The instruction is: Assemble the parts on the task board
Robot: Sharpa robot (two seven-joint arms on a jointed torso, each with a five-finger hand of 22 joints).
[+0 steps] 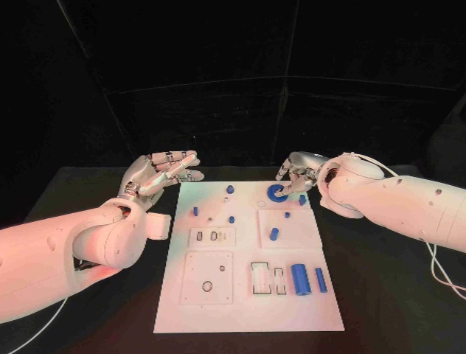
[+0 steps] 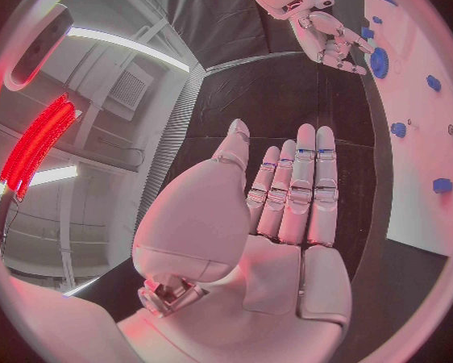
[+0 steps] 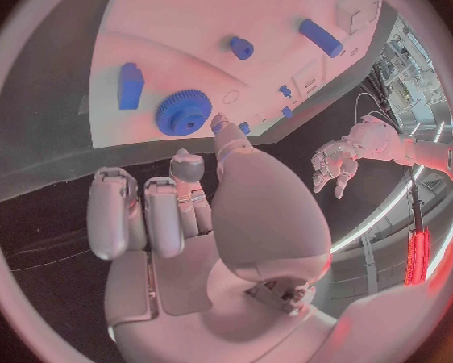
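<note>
Landmark: the task board [image 1: 244, 310], a white plate lying in the middle of the black surface [image 1: 392, 295].
Left hand: the left hand [image 1: 161, 173] is held just off the board's far left corner, above the surface; its fingers [image 2: 305, 187] are stretched out straight and side by side, and nothing is held or touched by them.
Gear: a blue gear [image 1: 278, 193] lies on the board near its far edge, toward the right side; other small blue parts are scattered down the board, the largest of them, a blue cylinder [image 1: 300, 279], near the right edge at the near end.
Right hand: the right hand [image 1: 300, 171] is set at the board's far right corner, over the gear; one fingertip [image 3: 218, 127] reaches to the gear's rim, while the remaining fingers are curled back. The gear is not pinched.
Step in hand: judged to be the taking up or seating of the gear by the right hand.
Next move: a firm hold across the gear's toothed rim is called for, then a level placing onto its seat on the board.
</note>
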